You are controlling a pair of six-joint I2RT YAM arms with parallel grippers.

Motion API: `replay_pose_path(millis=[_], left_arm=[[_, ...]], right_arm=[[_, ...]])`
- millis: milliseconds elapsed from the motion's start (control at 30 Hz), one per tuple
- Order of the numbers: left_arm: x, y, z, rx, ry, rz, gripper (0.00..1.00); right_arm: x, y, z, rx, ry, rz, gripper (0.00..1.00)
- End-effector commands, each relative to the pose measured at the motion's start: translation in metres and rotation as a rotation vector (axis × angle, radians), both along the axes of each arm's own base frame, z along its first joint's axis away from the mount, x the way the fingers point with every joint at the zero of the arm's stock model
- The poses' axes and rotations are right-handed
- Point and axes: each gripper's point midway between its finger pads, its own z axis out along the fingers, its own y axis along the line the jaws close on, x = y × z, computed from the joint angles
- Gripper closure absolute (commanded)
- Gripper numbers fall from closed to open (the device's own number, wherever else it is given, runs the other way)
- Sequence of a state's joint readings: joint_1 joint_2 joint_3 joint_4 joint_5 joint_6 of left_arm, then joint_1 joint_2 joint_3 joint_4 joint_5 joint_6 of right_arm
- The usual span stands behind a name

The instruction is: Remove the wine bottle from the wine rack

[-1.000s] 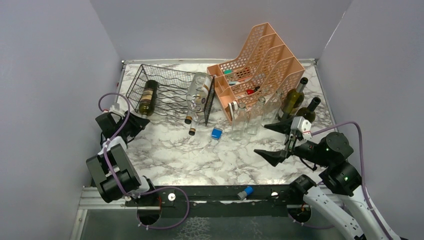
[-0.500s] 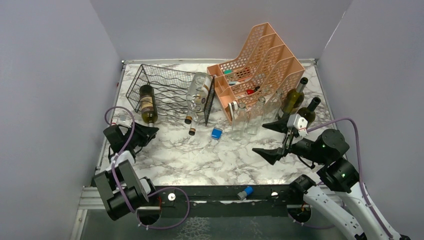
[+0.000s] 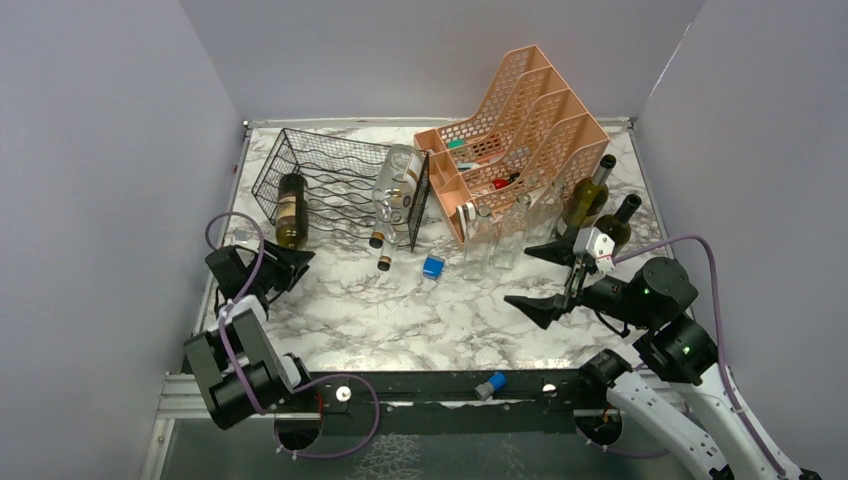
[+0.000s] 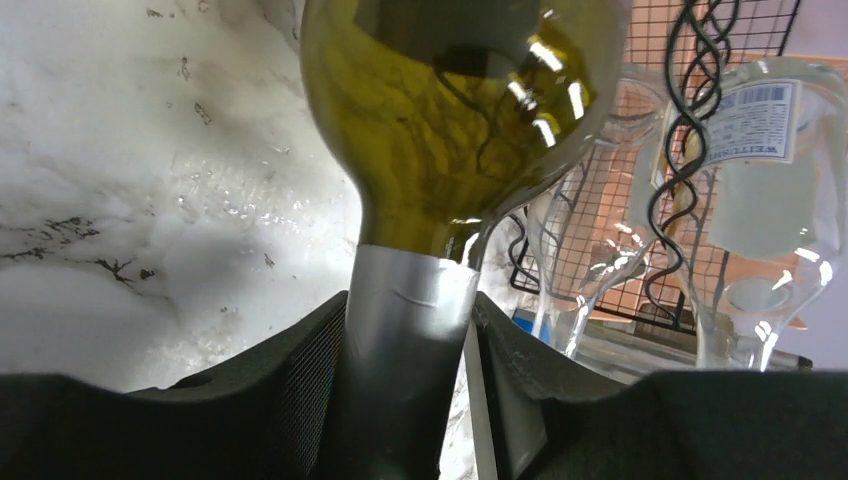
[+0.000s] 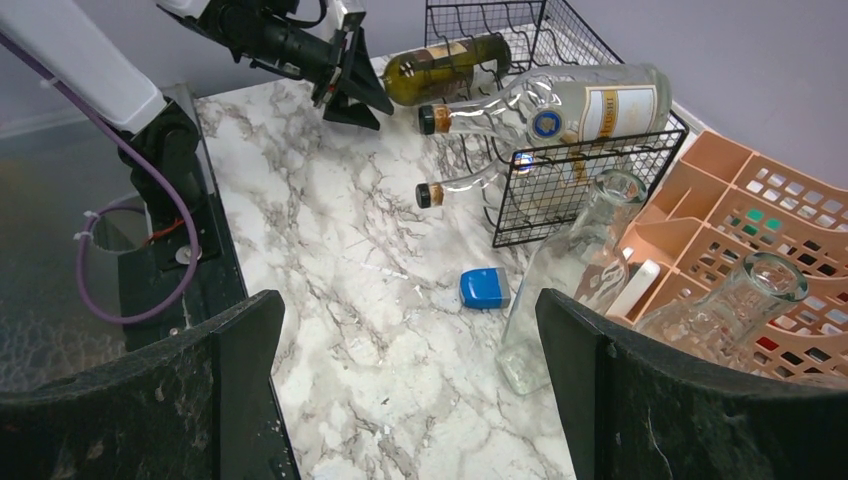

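Left wrist view: left gripper (image 4: 410, 312) part open around neck of wine bottle (image 4: 450, 120), bottle drawn slightly outward since a second ago, body yet in wine rack (image 3: 340, 170): removal begun; right gripper (image 3: 520, 276) spread.

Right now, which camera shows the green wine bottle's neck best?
Left wrist: the foil neck of the green wine bottle sits close up between the left gripper's fingers. Top external shows the whole bottle small, lying in the wine rack; right wrist shows it distant.
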State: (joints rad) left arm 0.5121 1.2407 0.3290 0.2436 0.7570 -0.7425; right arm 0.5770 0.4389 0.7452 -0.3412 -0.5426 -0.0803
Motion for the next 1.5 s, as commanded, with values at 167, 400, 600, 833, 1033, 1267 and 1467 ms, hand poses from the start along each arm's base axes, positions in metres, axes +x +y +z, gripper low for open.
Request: replay_pose_path(millis=[167, 400, 600, 833, 1033, 1267, 1467], left_arm=[[0.012, 0.008, -0.002, 0.090, -0.024, -0.081, 0.38], [0.016, 0.023, -0.001, 0.161, 0.013, -0.042, 0.24], [0.001, 0.040, -0.010, 0.214, 0.166, 0.067, 0.22], [-0.014, 0.073, 0.007, 0.371, 0.243, 0.222, 0.06], [-0.027, 0.108, 0.001, 0.475, 0.374, 0.359, 0.01], [-0.008, 0.130, 0.008, 0.622, 0.307, 0.319, 0.01], [0.022, 0.098, 0.019, 0.585, 0.114, 0.075, 0.04]], right_arm=[[0.003, -0.002, 0.010, 0.005, -0.028, -0.023, 0.00], [0.004, -0.001, 0.009, -0.001, -0.019, -0.018, 0.00], [0.004, -0.001, 0.009, 0.002, -0.020, -0.020, 0.00], [0.005, 0.000, 0.011, 0.004, -0.025, -0.016, 0.00], [0.003, 0.000, 0.011, 0.008, -0.025, -0.014, 0.00], [0.003, 0.000, 0.011, 0.011, -0.026, -0.011, 0.00], [0.003, 0.001, 0.011, 0.011, -0.024, -0.008, 0.00]])
